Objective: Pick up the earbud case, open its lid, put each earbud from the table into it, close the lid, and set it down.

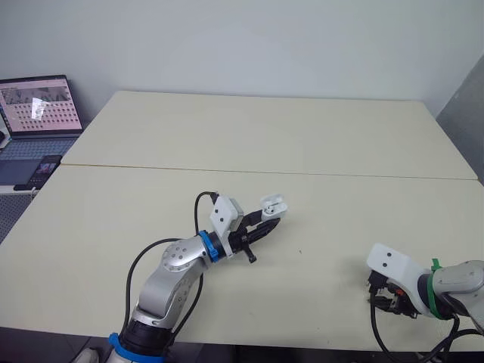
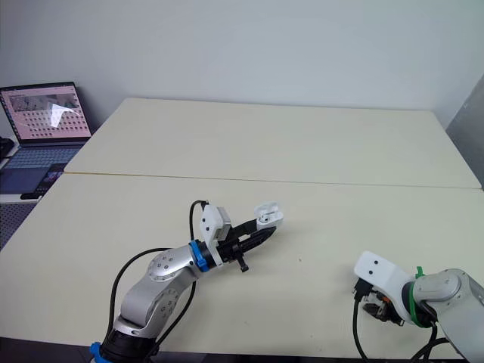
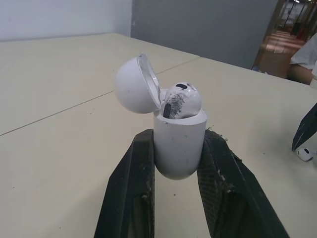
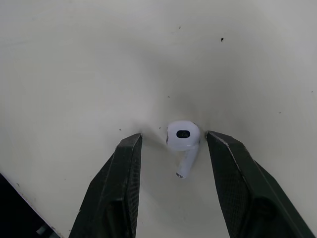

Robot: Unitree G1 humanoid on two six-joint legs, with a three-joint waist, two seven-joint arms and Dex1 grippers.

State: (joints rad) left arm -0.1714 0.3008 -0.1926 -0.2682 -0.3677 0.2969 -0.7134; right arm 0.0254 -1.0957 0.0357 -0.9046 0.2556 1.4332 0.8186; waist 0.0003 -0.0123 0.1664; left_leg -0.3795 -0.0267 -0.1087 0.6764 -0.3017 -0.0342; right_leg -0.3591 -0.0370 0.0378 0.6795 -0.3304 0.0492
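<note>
Right gripper [image 4: 171, 139] low at five o'clock on the table [image 1: 265, 128], jaws wide astride a loose earbud [image 4: 183, 135] lying flat, left gripper [image 3: 178, 135] near centre, jaws clamped on the earbud case [image 3: 179, 158], lid [image 3: 132, 84] open, second earbud [image 3: 182, 100] seated inside

Earbud [image 3: 182, 99] stem hidden inside case [image 3: 179, 148]

**Pale table, one earbud on it**

The cream table [image 1: 265, 128] is two tops joined along a seam [image 1: 265, 172] that runs across it. A white earbud [image 4: 183, 141] lies on its near right part, close to the front edge. A few dark specks [image 4: 222, 39], possibly dirt, dot the surface.
</note>
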